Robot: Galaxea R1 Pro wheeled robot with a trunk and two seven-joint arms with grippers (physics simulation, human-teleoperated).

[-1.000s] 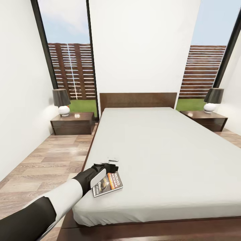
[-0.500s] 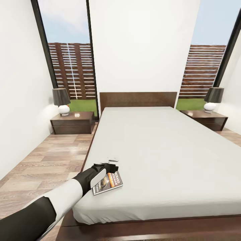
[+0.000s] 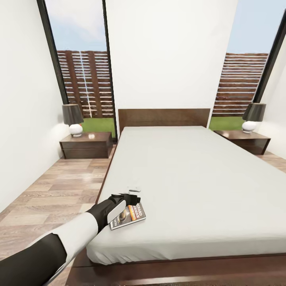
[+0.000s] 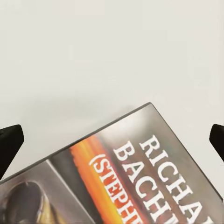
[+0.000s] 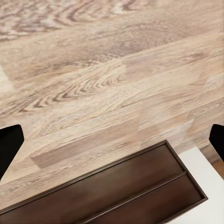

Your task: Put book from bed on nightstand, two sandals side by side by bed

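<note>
One book (image 3: 128, 216) lies flat on the bed (image 3: 198, 178), low and left of the middle in the head view, close to the mattress's near left corner. The left hand (image 3: 131, 195) hangs right over the book's far end with its two black fingers (image 4: 10, 142) spread wide apart and holding nothing. Two dark nightstands (image 3: 86, 145) stand at the head of the bed, one on each side, and the right hand (image 5: 112, 140) is open too, over the wood floor (image 5: 93, 70) by a dark piece of furniture
</note>
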